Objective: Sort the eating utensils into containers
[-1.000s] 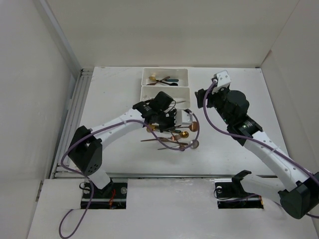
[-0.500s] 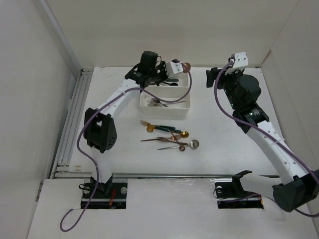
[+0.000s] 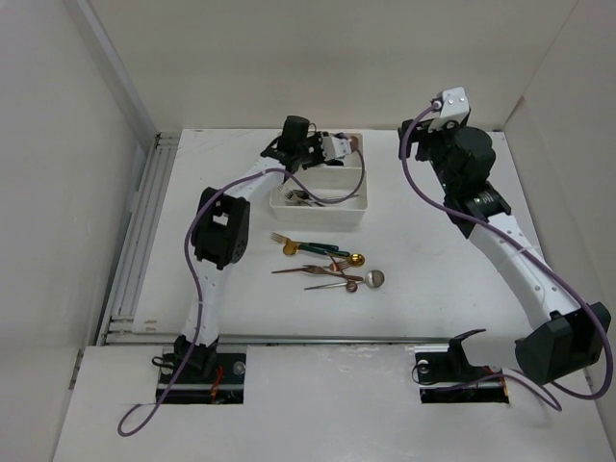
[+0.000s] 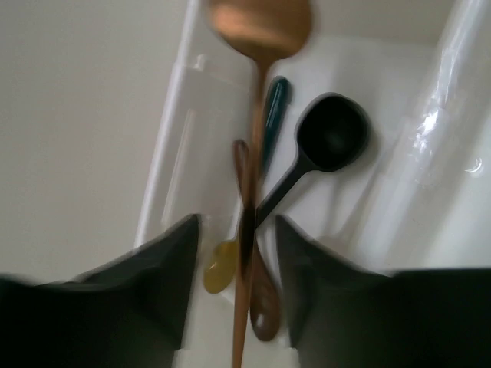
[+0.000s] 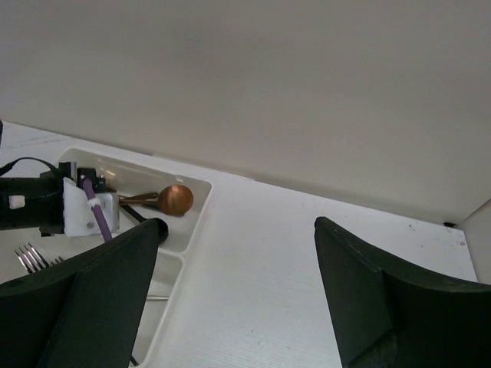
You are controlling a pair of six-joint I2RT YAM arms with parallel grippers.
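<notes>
The copper spoon (image 4: 258, 31) lies between the left pincer's (image 4: 236, 230) narrowly parted jaws, its long axis running along the far tray (image 4: 345, 215) directly beneath.

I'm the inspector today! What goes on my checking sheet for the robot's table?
Surface: white table, no spills seen.
Job's things: far tray holds a black spoon and others; near tray holds forks; loose utensils lie in a pile nearer the arms.
Clutter: nothing seen.
Grippers: left gripper over the far tray, jaws slightly apart around a blurred copper spoon; right gripper open, empty, raised.
Cables: purple cable along each arm.
Surroundings: plain white walls.
</notes>
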